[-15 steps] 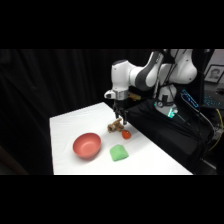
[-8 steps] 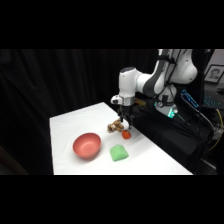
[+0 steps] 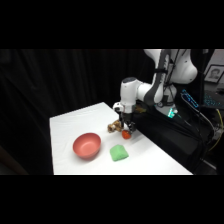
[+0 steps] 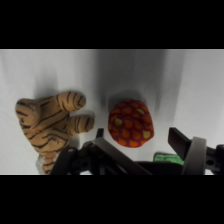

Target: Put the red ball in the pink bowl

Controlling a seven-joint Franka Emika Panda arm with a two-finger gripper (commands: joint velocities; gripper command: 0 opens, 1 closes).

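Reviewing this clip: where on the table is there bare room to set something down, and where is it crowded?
Bare: the far-left corner of the white table behind the pink bowl, and the near-right stretch beyond the green block. Crowded: under the gripper, where the red ball lies close beside a striped plush toy, apart from it.

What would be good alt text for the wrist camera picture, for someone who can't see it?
A small red ball dotted with yellow-green spots sits on a white table, just beyond the black tool rising from the bottom edge. Beside the ball lies a brown tiger-striped soft toy, close to it, and a sliver of something green shows behind the tool's linkage.
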